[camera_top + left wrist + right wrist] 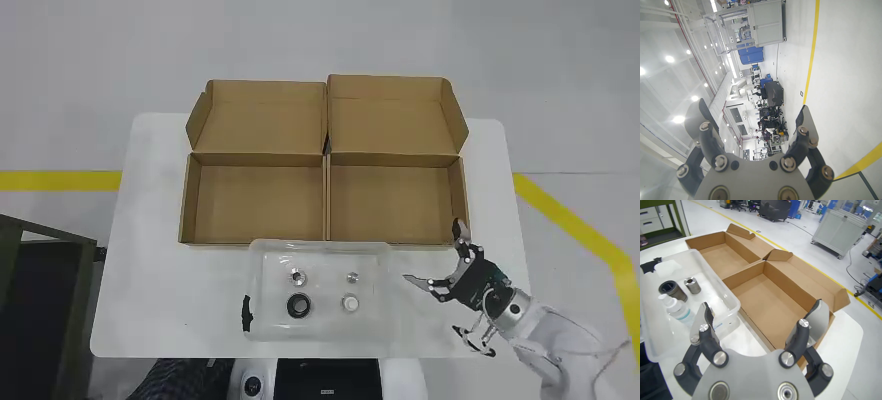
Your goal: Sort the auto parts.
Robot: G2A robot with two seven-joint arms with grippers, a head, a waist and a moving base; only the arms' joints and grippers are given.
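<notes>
A clear plastic tray (260,262) at the table's front centre holds a black ring bearing (298,306), a steel cylinder (297,273), a white-capped bottle (350,302) and a small metal part (352,277). In the right wrist view I see the bearing (672,291), the cylinder (692,286) and the bottle (676,308) in the tray (715,273). My right gripper (437,260) (762,304) hangs open and empty just right of the tray, by the near corner of the right cardboard box (772,298). My left gripper (753,106) is open and empty, facing the room away from the table.
Two open cardboard boxes, the left one (255,205) and the right one (390,205), stand side by side behind the tray with their flaps folded back. Black tape (245,312) marks the tray's left end. Bare white table (150,250) lies left and right of them.
</notes>
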